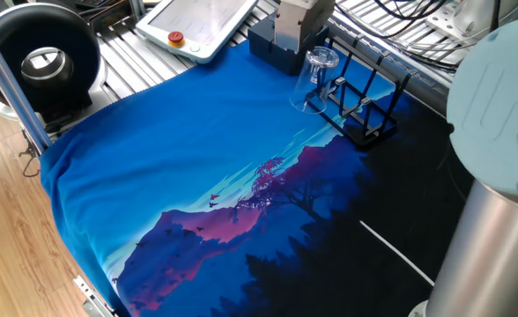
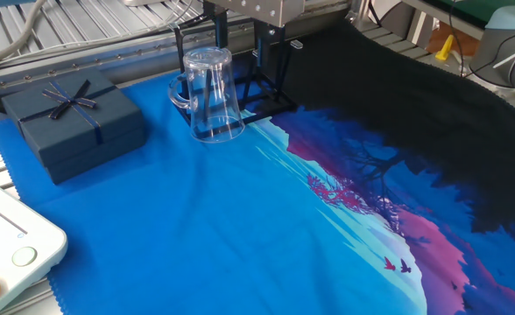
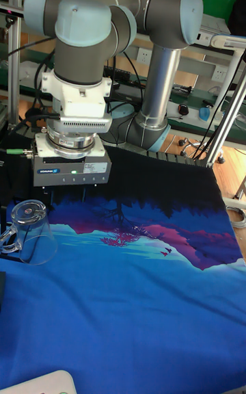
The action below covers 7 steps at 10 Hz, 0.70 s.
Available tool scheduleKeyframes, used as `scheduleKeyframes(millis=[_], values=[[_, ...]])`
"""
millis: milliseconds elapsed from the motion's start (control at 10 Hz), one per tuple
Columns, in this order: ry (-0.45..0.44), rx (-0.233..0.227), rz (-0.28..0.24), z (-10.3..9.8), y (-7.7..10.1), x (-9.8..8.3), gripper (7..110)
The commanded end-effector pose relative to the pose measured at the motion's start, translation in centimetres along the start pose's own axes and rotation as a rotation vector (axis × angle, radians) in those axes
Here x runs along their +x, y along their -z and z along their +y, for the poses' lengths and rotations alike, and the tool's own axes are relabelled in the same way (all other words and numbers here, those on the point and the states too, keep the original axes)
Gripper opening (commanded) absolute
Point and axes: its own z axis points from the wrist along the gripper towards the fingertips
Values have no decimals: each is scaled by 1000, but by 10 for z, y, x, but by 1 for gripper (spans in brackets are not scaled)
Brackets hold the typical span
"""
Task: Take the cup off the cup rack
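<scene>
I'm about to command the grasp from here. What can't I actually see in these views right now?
- Gripper: in the other fixed view the top edge cuts off its body; in the tall view the fingers are dark against the cloth. Open or shut: unclear.
- Cup on rack: which peg holds it is hidden by the glass.
- Navy box: partly behind the gripper in one fixed view.

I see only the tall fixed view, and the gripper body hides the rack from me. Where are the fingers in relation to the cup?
Observer: In the other fixed view the gripper is open. Its fingers hang over the cup rack, behind the cup, not around it.
Operator: What is on the handle side of the cup?
Observer: A dark navy box with a bow, apart from the cup.
Operator: Is the cup on the rack?
Observer: In one fixed view it sits tilted at the rack's end nearest that box.
</scene>
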Motion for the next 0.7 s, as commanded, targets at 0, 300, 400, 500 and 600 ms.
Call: scheduleKeyframes(millis=[0, 300, 400, 500, 600], values=[[90, -79, -43, 19, 2, -10, 44], [289, -59, -87, -26, 12, -43, 44], [341, -86, -115, -39, 14, -59, 44], [390, -100, -128, -53, 14, -70, 44], [434, -89, -132, -60, 5, -76, 66]])
